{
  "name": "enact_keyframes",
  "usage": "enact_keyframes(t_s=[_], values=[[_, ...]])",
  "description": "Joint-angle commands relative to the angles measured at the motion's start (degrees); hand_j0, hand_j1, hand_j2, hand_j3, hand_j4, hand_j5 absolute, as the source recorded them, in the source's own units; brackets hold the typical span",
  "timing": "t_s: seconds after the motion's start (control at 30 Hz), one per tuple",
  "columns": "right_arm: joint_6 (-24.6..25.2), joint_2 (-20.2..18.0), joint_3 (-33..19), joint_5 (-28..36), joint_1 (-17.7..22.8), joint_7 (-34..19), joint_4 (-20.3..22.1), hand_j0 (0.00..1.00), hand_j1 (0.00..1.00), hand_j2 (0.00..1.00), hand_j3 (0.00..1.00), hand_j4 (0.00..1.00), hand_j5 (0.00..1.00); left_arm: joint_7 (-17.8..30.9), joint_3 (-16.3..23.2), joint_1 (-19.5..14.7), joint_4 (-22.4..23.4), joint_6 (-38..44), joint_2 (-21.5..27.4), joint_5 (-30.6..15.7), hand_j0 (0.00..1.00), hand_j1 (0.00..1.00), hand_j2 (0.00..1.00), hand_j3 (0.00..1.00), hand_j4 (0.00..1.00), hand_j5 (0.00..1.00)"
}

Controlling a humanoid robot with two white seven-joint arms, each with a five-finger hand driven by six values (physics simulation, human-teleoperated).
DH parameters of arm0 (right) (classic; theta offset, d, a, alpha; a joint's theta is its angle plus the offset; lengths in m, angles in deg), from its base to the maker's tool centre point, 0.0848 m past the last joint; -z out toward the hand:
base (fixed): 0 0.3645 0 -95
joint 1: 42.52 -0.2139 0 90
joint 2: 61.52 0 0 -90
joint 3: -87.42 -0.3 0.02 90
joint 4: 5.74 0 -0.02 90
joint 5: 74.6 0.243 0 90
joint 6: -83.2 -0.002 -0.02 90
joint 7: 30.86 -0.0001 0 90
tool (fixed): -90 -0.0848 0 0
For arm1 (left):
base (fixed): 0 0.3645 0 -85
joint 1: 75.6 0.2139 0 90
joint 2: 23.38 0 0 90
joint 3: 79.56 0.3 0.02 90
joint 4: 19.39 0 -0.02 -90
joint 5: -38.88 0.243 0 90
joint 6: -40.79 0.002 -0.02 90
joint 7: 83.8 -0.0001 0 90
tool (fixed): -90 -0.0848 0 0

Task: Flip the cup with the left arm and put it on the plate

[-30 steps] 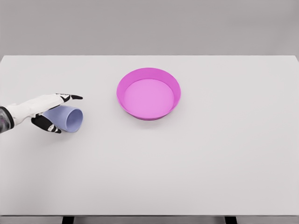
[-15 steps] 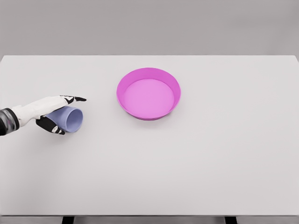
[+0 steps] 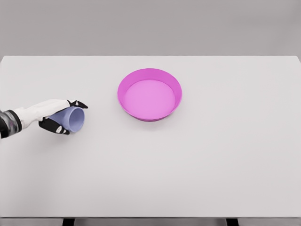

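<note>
Fingers close around the cup

The left hand [image 3: 47, 114] now curls tighter onto the lavender cup [image 3: 73, 118], nudging it slightly toward the plate [image 3: 149, 94].

Lavender-blue cup [image 3: 74, 118], magenta plate [image 3: 149, 94] with paler pink floor, white robot hand [image 3: 52, 116] with black fingertips, pale grey-white tabletop [image 3: 188, 165]

matt cup [image 3: 73, 119], seemingly plastic plate [image 3: 149, 94]

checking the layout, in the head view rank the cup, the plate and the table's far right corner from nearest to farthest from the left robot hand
1. cup, held in the left robot hand
2. plate, right of the hand, mid-table
3. table's far right corner, at the back right
</note>
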Motion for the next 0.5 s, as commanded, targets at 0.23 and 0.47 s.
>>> enact_keyframes(t_s=[0.23, 0.47], values=[[0.0, 0.0, 0.0, 0.0, 0.1, 0.0, 0.0, 1.00, 1.00, 1.00, 1.00, 1.00, 1.00, -0.4, -0.6, -0.3, -0.9, 0.0, -0.9, -7.8, 0.79, 0.79, 0.79, 0.79, 0.79, 0.79], [0.0, 0.0, 0.0, 0.0, 0.0, 0.0, -0.1, 1.00, 1.00, 1.00, 1.00, 1.00, 1.00, -0.6, -3.3, -2.5, -1.8, -0.4, -2.3, -17.0, 0.80, 0.80, 0.80, 0.80, 0.80, 0.80]])
